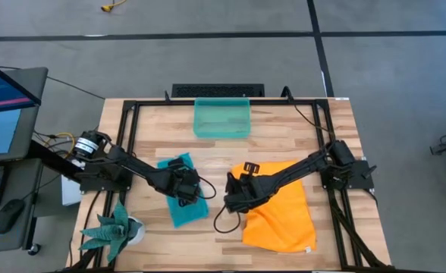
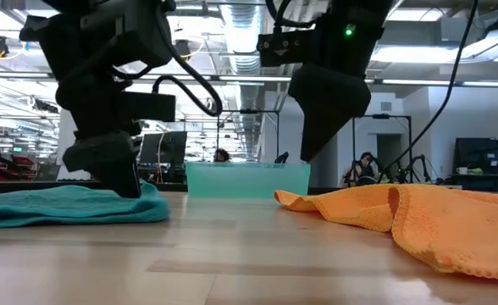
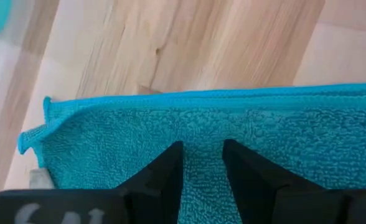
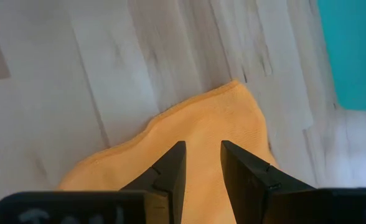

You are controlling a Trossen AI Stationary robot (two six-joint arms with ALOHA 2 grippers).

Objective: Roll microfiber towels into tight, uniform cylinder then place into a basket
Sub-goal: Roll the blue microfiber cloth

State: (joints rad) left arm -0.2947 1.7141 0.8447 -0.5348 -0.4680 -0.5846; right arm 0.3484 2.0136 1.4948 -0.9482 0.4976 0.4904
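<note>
The teal towel (image 1: 183,199) lies flat on the left half of the wooden worktop (image 1: 284,136), and the left gripper (image 3: 203,163) is down on it, its fingers (image 3: 165,177) set narrowly apart with a strip of teal cloth showing between them; the pictures do not show whether any cloth is pinched; the orange towel (image 1: 282,211) lies spread and rumpled on the right half, well apart from the teal one; the right gripper (image 4: 203,163) is over its far-left corner, fingers (image 4: 169,171) likewise narrowly parted with orange cloth between them; the basket (image 1: 222,118) stands at the far middle of the worktop, apart from both towels; a green spiky plant (image 1: 112,230) sits at the near-left corner.
</note>
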